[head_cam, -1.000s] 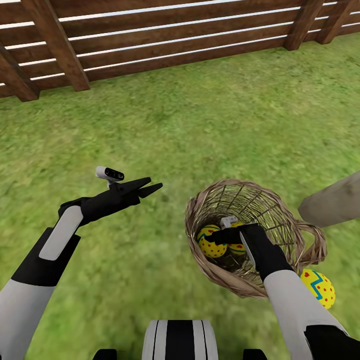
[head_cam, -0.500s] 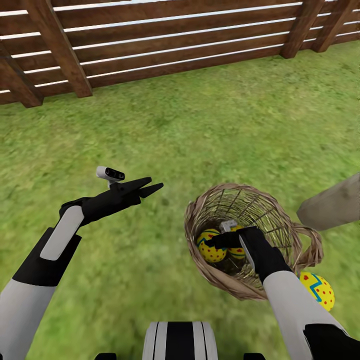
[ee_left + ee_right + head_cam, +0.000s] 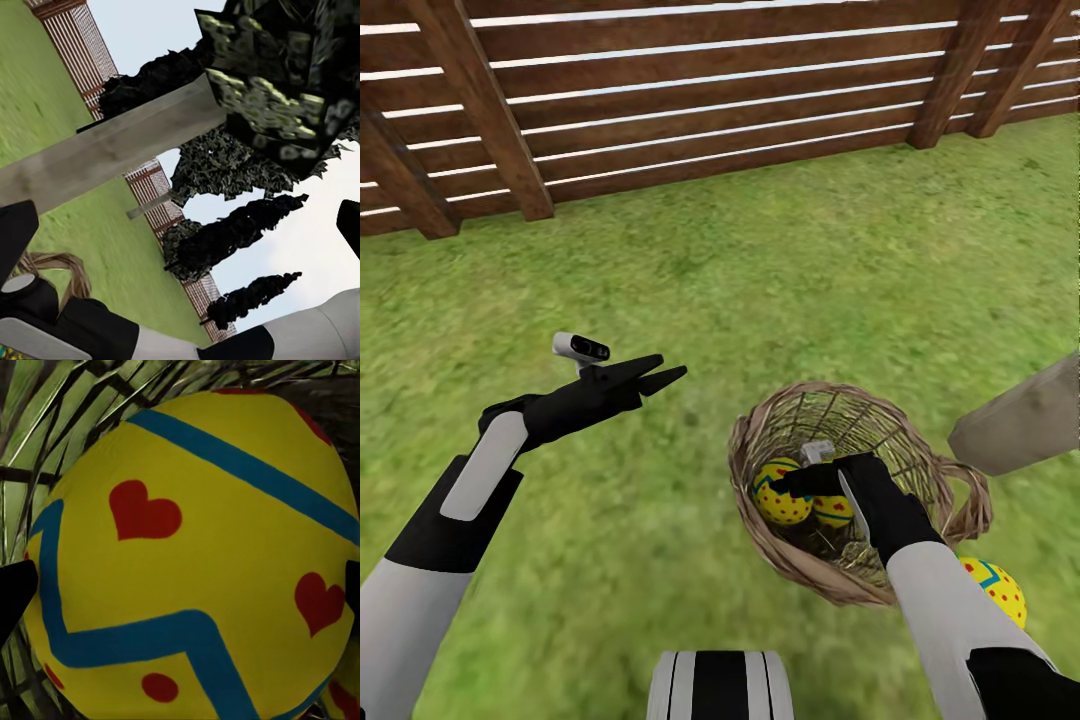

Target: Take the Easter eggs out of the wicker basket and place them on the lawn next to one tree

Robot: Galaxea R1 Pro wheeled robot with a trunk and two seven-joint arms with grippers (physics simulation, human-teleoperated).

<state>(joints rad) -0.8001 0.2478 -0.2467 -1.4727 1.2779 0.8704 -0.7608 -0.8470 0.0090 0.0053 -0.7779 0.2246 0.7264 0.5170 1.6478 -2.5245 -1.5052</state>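
Note:
The wicker basket (image 3: 760, 440) sits on the lawn (image 3: 690, 290), upright. Two yellow Easter eggs lie inside, one (image 3: 782, 506) at the left and one (image 3: 832, 513) beside it. A third egg (image 3: 996, 590) rests on the grass by the tree's pale trunk (image 3: 1020, 420). My right gripper (image 3: 788, 486) reaches into the basket and is open, its fingertips on either side of the left egg (image 3: 187, 510), which sits very close in the right wrist view. My left gripper (image 3: 663, 370) hovers open and empty over the grass, left of the basket.
A brown slatted fence (image 3: 660, 90) with slanted posts closes the far side of the lawn. In the left wrist view the tree trunk (image 3: 112, 150) and its dark canopy (image 3: 277, 82) show, with black cypress-like trees (image 3: 232, 232) behind. My base (image 3: 720, 685) is at the bottom.
The whole view has shifted: fence, basket and the egg on the grass sit lower in the picture. Both arms hold their pose, the right gripper still open at the egg in the basket.

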